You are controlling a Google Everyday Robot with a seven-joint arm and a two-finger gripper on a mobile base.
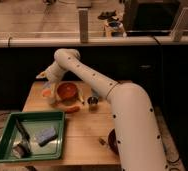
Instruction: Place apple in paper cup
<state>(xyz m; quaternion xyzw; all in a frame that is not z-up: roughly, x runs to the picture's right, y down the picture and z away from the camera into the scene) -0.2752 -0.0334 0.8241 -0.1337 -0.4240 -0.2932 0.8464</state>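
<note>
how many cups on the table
1 visible: the shiny metal cup right of the reddish-brown bowl. The arm and the hand at the table's far left may hide others.

Reddish bowl (67, 91), metal cup (93, 102), carrot-like piece (72, 108) cluster together; green tray (57, 134) holds perhaps a sponge (46, 135).
</note>
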